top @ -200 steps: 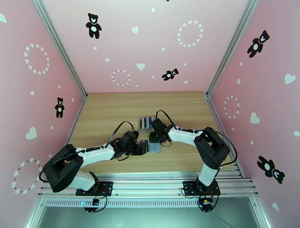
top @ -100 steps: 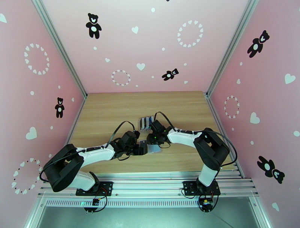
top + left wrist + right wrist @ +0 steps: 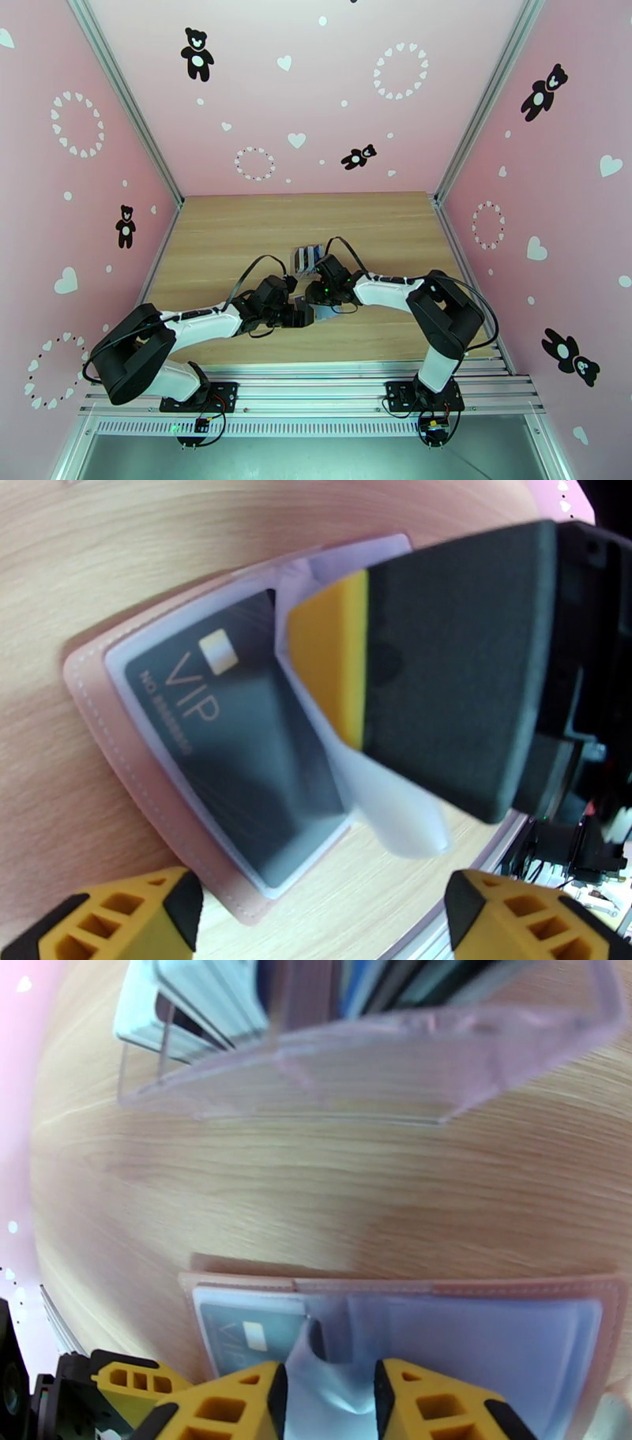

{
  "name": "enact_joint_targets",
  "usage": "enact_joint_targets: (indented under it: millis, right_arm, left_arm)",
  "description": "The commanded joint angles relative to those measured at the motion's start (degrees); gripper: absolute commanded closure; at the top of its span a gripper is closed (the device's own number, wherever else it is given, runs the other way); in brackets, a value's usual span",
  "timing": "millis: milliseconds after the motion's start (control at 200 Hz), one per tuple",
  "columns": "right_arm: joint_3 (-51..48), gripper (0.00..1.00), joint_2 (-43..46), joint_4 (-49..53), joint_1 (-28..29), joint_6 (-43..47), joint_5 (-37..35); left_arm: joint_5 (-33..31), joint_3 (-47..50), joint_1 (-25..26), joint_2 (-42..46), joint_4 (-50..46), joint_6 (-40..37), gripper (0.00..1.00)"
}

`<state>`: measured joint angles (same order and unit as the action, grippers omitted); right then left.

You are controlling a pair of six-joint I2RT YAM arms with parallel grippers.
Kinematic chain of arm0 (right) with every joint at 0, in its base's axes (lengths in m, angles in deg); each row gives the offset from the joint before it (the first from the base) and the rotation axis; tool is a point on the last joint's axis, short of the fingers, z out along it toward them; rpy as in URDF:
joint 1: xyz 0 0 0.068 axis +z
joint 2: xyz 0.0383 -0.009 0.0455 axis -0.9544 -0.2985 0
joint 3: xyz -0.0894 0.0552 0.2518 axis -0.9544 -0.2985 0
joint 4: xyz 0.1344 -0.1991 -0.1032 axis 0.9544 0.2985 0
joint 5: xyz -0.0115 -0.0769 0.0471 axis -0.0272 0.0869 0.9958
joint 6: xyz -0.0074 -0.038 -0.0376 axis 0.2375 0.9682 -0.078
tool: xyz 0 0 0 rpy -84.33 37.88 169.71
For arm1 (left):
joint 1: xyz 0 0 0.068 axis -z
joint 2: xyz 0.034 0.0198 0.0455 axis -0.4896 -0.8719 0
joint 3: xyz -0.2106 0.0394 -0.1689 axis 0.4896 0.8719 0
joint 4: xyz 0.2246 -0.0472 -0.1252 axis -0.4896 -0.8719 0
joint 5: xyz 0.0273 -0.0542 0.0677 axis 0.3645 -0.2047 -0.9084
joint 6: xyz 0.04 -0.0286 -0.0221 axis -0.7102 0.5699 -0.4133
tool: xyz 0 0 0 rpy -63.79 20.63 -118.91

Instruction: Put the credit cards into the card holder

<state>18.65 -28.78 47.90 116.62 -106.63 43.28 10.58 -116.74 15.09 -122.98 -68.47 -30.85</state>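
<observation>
Two white-and-black arms
Black joints, white shells, looping black cables; fingers (image 3: 126,914) yellow with black pads.

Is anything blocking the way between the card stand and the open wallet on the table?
Nothing visible does. In the right wrist view, bare wood lies between the clear stand holding spare cards and the card holder. The right gripper pinches a clear sleeve there; a dark VIP card already sits inside.

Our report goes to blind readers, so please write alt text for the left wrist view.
An open pink card holder lies on a wooden table, a dark VIP card inside one clear sleeve. The right end effector lifts a neighbouring sleeve.
</observation>
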Motion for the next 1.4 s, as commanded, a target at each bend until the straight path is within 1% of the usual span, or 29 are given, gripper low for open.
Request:
enact_joint_targets:
  millis: [0,180,325,421,506,586,911,1111,1216,1392]
  right_arm:
    - [-1.6,0.64,0.5,-0.1,1.4,-2.2,4.4]
    - [-1.6,0.63,2.0,0.0,1.9,-3.0,4.2]
    - [-1.6,0.63,2.8,0.3,1.9,-2.9,4.1]
    - [-1.5,0.63,3.2,0.8,1.9,-2.6,3.8]
    - [-0.9,0.63,3.7,1.7,1.8,-2.2,3.6]
    - [-0.1,0.63,4.4,2.8,1.6,-1.4,3.4]
    - [3.0,0.63,8.3,7.4,-0.3,0.9,2.8]
    - [2.6,0.63,11.0,11.1,-2.1,3.2,0.5]
    - [1.6,0.63,11.3,11.9,-3.2,4.2,-0.9]
    - [1.7,0.63,9.6,12.6,-4.7,6.3,-2.6]
  left_arm:
    - [1.1,-0.1,0.4,1.1,3.6,-0.3,0.13]
    - [1.0,0.1,0.4,1.5,4.3,0.1,0.13]
    - [-1.2,-0.8,0.4,0.6,1.3,-0.4,0.14]
    - [-4.0,-1.4,0.4,-0.2,-1.7,-0.9,0.18]
    - [-6.6,-2.0,0.5,-1.0,-4.2,-1.2,0.25]
    - [-7.8,-1.9,0.4,-1.5,-5.0,-1.3,0.31]
    - [-11.6,-3.1,0.4,-3.2,-8.2,-2.8,0.37]
    - [-14.8,-5.0,0.2,-3.0,-12.1,-5.4,0.44]
    - [-15.1,-5.4,-0.3,-3.8,-12.7,-5.9,0.49]
    - [-14.4,-6.0,-1.9,-6.3,-12.0,-6.2,0.5]
